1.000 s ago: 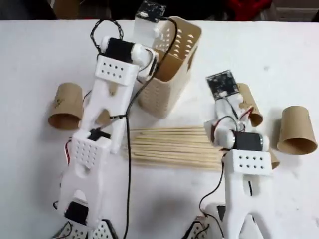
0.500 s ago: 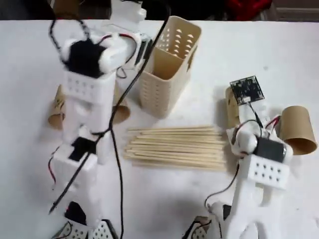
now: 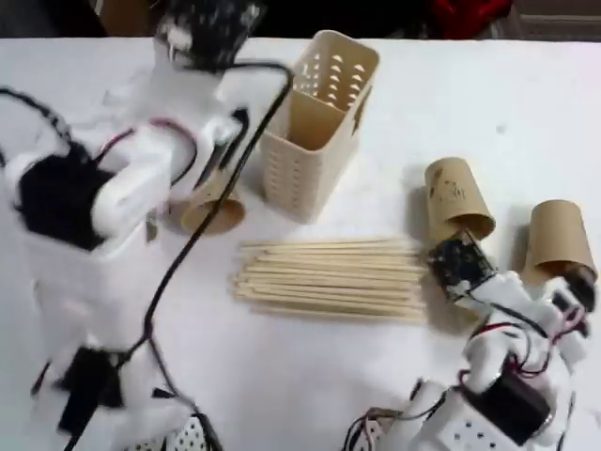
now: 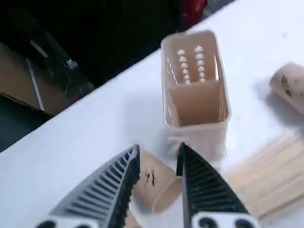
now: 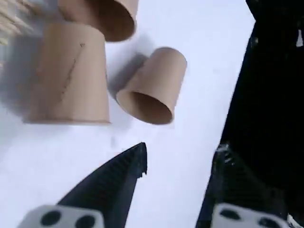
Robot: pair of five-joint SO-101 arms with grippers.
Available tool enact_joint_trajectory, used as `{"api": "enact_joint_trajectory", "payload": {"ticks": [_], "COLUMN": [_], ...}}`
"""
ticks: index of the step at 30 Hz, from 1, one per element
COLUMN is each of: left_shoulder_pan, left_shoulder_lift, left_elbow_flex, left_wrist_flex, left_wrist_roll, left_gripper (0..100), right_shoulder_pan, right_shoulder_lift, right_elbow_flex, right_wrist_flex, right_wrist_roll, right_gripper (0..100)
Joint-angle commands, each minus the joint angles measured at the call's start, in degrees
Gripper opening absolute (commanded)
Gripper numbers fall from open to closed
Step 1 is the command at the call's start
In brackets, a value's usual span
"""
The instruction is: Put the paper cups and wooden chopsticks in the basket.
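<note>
The tan slotted basket (image 3: 319,122) stands upright at the back middle of the table, also seen as the basket (image 4: 194,95) in the left wrist view. A bundle of wooden chopsticks (image 3: 329,277) lies flat in front of it. My left gripper (image 4: 159,149) is open above a paper cup (image 4: 156,187) lying on its side next to the basket; that cup (image 3: 211,211) is partly hidden by the left arm. My right gripper (image 5: 181,149) is open over bare table near three paper cups (image 5: 152,85), (image 5: 71,80), (image 5: 109,14). Two cups (image 3: 455,197), (image 3: 559,240) lie at the right.
The right arm (image 3: 498,385) is low at the table's front right corner. The table edge, with a dark drop beyond it (image 5: 270,95), runs close to the right gripper. The left arm (image 3: 103,207) towers over the left side. Cables trail from both arms.
The left arm has drawn back from the basket toward the front left, ending over the cup beside it. The right arm has swung right, away from the chopsticks, and pulled back to the front corner.
</note>
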Motion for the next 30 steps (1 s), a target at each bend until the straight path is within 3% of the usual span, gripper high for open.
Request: {"api": "enact_joint_trajectory", "payload": {"ticks": [1, 9, 15, 20, 27, 30], "left_shoulder_pan": [-0.13, -0.57, -0.57, -0.66, -0.66, -0.66], "left_shoulder_lift": [-13.23, -20.7, -22.11, -22.02, -21.93, -21.93], "left_elbow_flex": [16.97, 47.3, 64.62, 73.67, 80.0, 82.64], "left_wrist_flex": [-1.14, -13.8, -24.97, -32.7, -37.54, -39.82], "left_wrist_roll": [-3.78, -4.92, -4.66, -4.57, -4.48, -4.48], "left_gripper": [14, 14, 15, 15, 15, 15], "right_shoulder_pan": [5.32, 5.58, 5.67, 5.67, 5.14, 5.14], "right_shoulder_lift": [0.92, 15.16, 30.81, 39.96, 46.64, 50.15], "right_elbow_flex": [4.66, 7.12, 6.95, 6.42, 6.42, 6.33], "right_wrist_flex": [-13.14, -25.36, -37.23, -42.51, -46.55, -53.76], "right_wrist_roll": [7.12, 13.98, 14.51, 14.51, 16.26, 12.13], "right_gripper": [24.6, 24.5, 24.6, 24.6, 24.5, 24.5]}}
